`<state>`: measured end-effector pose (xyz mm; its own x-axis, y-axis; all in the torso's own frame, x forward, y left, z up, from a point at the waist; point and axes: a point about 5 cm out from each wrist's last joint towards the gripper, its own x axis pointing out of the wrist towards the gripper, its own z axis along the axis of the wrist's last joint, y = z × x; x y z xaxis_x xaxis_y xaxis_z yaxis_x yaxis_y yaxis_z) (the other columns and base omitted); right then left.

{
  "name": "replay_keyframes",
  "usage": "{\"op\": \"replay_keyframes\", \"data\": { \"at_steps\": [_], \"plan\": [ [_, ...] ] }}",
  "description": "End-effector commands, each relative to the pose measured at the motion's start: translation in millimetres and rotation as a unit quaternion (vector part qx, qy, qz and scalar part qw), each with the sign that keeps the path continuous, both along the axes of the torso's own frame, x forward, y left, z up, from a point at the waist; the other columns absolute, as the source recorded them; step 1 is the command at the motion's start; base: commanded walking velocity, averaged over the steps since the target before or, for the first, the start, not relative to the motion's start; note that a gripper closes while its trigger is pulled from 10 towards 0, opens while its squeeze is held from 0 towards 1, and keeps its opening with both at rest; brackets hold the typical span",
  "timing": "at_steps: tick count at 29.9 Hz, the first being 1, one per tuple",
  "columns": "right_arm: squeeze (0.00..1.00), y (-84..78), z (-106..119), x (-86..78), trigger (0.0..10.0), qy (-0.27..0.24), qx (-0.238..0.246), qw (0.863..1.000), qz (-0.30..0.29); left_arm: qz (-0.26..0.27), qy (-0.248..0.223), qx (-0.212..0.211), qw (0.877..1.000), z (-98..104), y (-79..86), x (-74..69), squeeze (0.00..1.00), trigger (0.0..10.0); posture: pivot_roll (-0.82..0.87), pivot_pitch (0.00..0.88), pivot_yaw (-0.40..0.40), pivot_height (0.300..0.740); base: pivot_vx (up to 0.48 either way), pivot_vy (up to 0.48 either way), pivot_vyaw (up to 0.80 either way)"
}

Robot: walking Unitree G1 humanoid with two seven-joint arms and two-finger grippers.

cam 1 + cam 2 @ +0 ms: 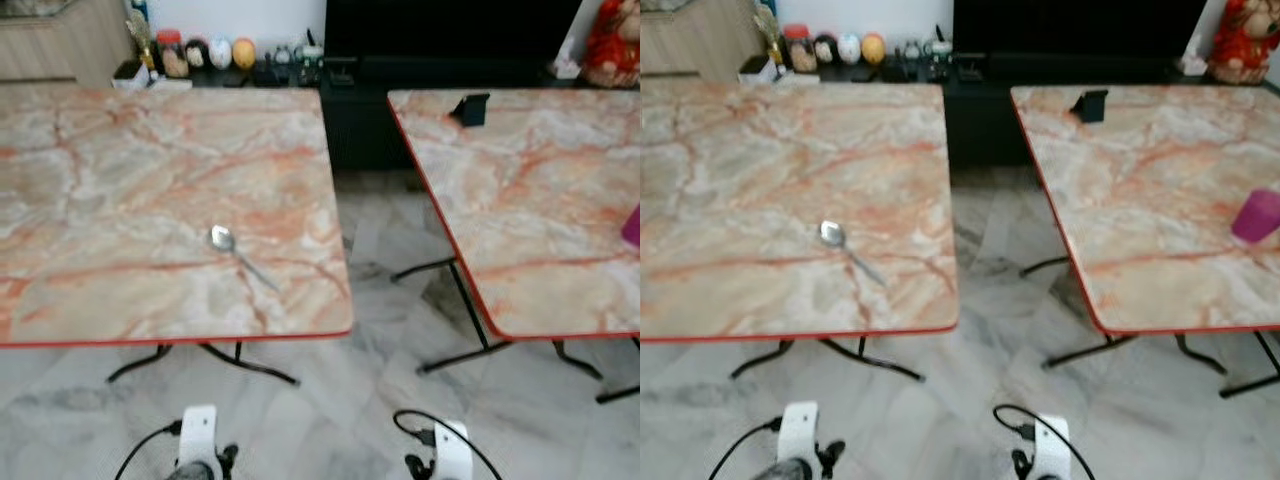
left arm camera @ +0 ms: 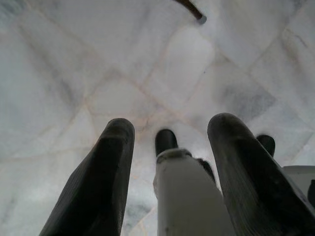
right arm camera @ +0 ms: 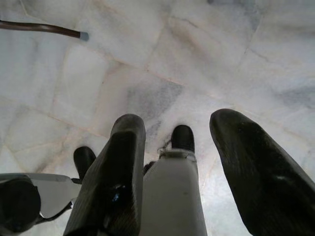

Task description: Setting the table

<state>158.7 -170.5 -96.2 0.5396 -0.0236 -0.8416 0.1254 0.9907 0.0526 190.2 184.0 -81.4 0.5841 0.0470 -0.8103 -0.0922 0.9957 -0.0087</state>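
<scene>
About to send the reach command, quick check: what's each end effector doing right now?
Left end effector: open, holding nothing, hanging over the marble floor.
Right end effector: open, holding nothing, hanging over the floor too.

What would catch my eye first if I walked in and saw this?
Two marble-patterned tables with red edges stand side by side with a gap between them: the left table carries a lone spoon near its front right, and the right table holds a pink cup and a small black stand. Both tools hang open over the pale floor.
</scene>
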Motion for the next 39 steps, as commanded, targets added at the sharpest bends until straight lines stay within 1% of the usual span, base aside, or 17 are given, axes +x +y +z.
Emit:
{"op": "replay_keyframes", "data": {
  "at_steps": [1,20,31,34,35,37,39],
  "plan": [
    [0.0,-0.4,1.2,2.6,10.0,-0.005,-0.005,1.0,0.003,-0.005,0.004,0.004,1.0,-0.8,1.2,-1.7,0.0,10.0,-0.07,0.0,-0.028,0.74,0.0,0.0,0.8],
    [0.0,-0.3,1.2,2.6,10.0,-0.006,-0.004,1.0,0.005,-0.003,0.005,0.007,1.0,-1.1,1.7,-2.6,0.0,10.0,-0.07,0.0,-0.03,0.74,0.0,0.0,0.79],
    [0.0,-2.3,1.7,2.4,10.0,-0.015,-0.015,1.0,-0.01,-0.003,0.005,0.006,1.0,-1.7,1.6,-3.7,0.0,10.0,-0.07,0.0,-0.035,0.74,0.0,0.0,0.0],
    [0.0,-2.9,3.0,4.0,10.0,-0.027,-0.018,0.999,-0.013,-0.002,0.005,0.007,1.0,-1.7,1.7,-3.9,0.0,10.0,-0.07,0.0,-0.037,0.74,0.0,0.0,0.0],
    [0.0,-3.9,4.2,5.4,10.0,-0.037,-0.025,0.999,-0.01,-0.002,0.005,0.007,1.0,-1.9,1.4,-4.1,0.0,10.0,-0.07,0.0,-0.04,0.74,0.0,0.0,0.0],
    [0.0,-3.7,6.6,8.5,10.0,-0.057,-0.025,0.998,-0.006,0.0,0.004,0.006,1.0,-1.8,1.6,-4.1,0.0,10.0,-0.07,0.0,-0.042,0.74,0.0,0.0,0.0],
    [0.0,-3.9,7.8,10.1,10.0,-0.066,-0.03,0.997,-0.002,-0.001,0.005,0.007,1.0,-1.9,1.7,-4.2,0.0,10.0,-0.08,0.0,-0.042,0.74,0.0,0.0,0.0]
  ]
}}
